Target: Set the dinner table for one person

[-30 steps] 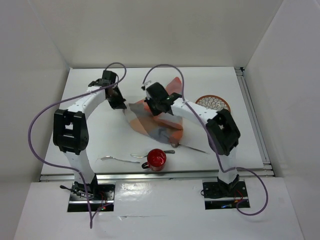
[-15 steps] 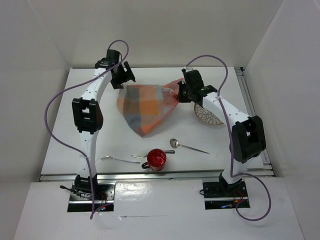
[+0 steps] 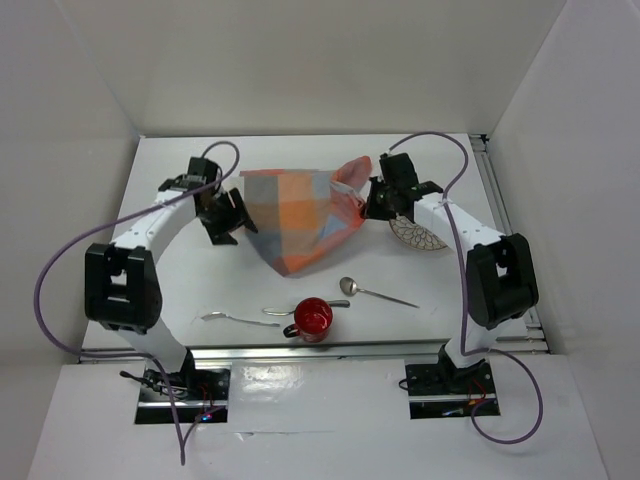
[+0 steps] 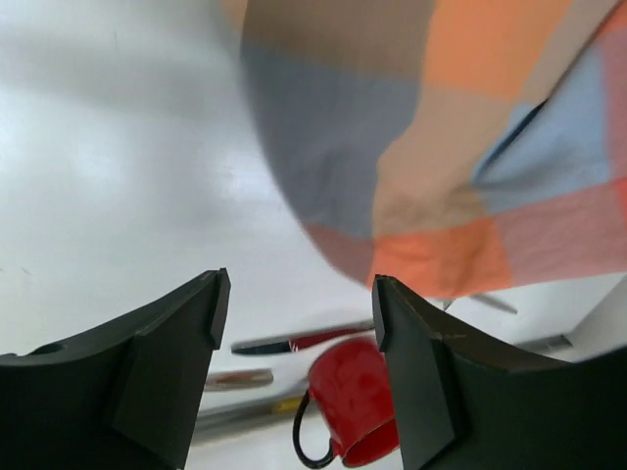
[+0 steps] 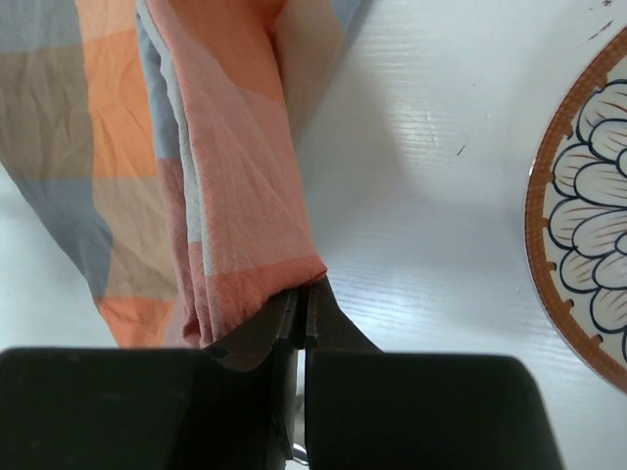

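An orange-and-blue-grey checked cloth (image 3: 295,215) lies spread on the white dinner table (image 3: 180,285), its right corner pulled up. My right gripper (image 3: 372,202) is shut on that corner; in the right wrist view the bunched cloth (image 5: 235,196) runs into the shut jaws of the right gripper (image 5: 302,294). My left gripper (image 3: 232,216) stands open just left of the cloth's edge, holding nothing. In the left wrist view the left gripper (image 4: 294,304) has its black fingers (image 4: 176,343) apart, with the cloth (image 4: 431,147) beyond them.
A patterned plate (image 3: 420,233) lies right of the cloth, under the right arm; its rim shows as plate (image 5: 588,264). Near the front edge lie a red mug (image 3: 313,318), a spoon (image 3: 370,291), a fork (image 3: 238,319) and another utensil (image 3: 285,311). The red mug (image 4: 358,411) appears below the left fingers.
The two arms drew the cloth apart and spread it out. The left gripper then opened, let the cloth's left corner go and drew back toward the near left. The right gripper kept its hold.
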Controlling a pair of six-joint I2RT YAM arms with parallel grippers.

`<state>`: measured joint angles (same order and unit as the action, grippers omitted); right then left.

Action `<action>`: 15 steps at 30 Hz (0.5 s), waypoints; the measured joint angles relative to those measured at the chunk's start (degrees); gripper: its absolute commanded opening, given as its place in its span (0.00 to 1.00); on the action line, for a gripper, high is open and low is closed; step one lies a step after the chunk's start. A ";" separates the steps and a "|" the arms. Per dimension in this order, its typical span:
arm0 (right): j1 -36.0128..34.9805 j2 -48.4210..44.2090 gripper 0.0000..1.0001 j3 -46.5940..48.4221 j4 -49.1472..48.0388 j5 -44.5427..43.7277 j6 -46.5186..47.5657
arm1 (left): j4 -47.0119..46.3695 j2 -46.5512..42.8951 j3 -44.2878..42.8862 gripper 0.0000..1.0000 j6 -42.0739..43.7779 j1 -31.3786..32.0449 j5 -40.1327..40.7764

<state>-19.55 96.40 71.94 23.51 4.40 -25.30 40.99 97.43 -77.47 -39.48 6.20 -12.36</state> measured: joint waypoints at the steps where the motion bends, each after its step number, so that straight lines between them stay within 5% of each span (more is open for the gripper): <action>1: 0.20 -0.26 0.00 0.00 0.00 0.33 -0.20 | -1.18 -2.10 4.63 0.80 -1.14 0.17 -1.60; 5: 0.63 -0.72 0.00 0.02 -0.15 1.03 -0.63 | -4.85 -0.90 13.14 0.80 -4.04 2.80 -5.03; 11: 0.66 -0.72 0.00 0.07 -0.17 2.05 -0.70 | -10.19 5.81 11.69 0.75 -6.32 6.64 -5.05; 15: 0.68 -0.72 0.00 0.44 -0.20 2.49 -0.81 | -11.78 11.43 6.80 0.56 -7.78 6.73 -2.56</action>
<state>-18.87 95.68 72.38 23.31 6.90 -26.11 29.21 108.86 -70.67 -47.27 12.93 -14.92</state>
